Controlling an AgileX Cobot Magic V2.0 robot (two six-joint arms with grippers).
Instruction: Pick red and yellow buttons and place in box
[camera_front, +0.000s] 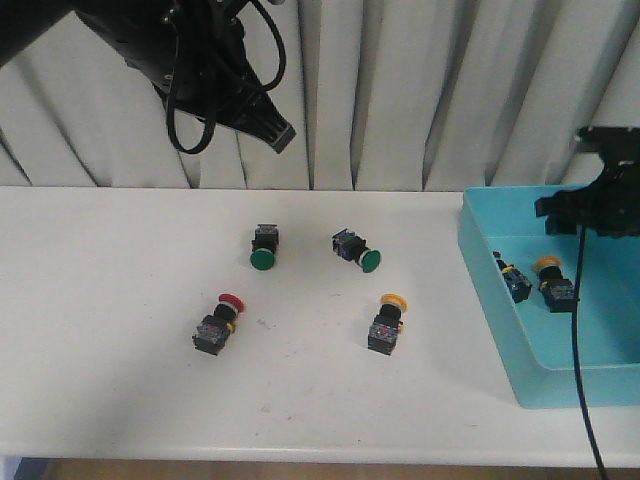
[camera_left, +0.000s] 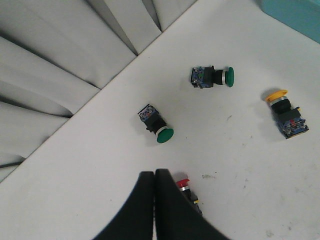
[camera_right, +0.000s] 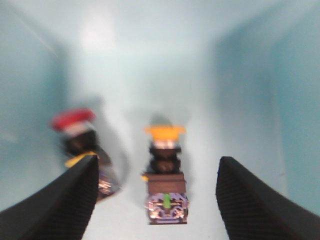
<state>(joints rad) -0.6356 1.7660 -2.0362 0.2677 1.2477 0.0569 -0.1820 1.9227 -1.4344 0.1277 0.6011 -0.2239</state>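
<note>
Lying on the white surface (camera_front: 120, 300) outside the box (camera_front: 500, 330), the red button (camera_front: 216, 326) looks light, rigid, best pinched across its blocky body; left gripper (camera_left: 154, 175) closed empty, right gripper (camera_right: 157, 200) spread over two boxed buttons.

Four buttons on the table, two more in the box at its right edge.

The box (camera_front: 500, 340) is set at the table's (camera_front: 100, 330) right edge, with two buttons (camera_front: 513, 280) (camera_front: 555, 285) lying side by side inside it. Mid-table, two buttons (camera_front: 263, 247) (camera_front: 356, 250) are placed toward the back edge; two more (camera_front: 217, 325) (camera_front: 386, 323) are found nearer the front edge, one before each.
</note>
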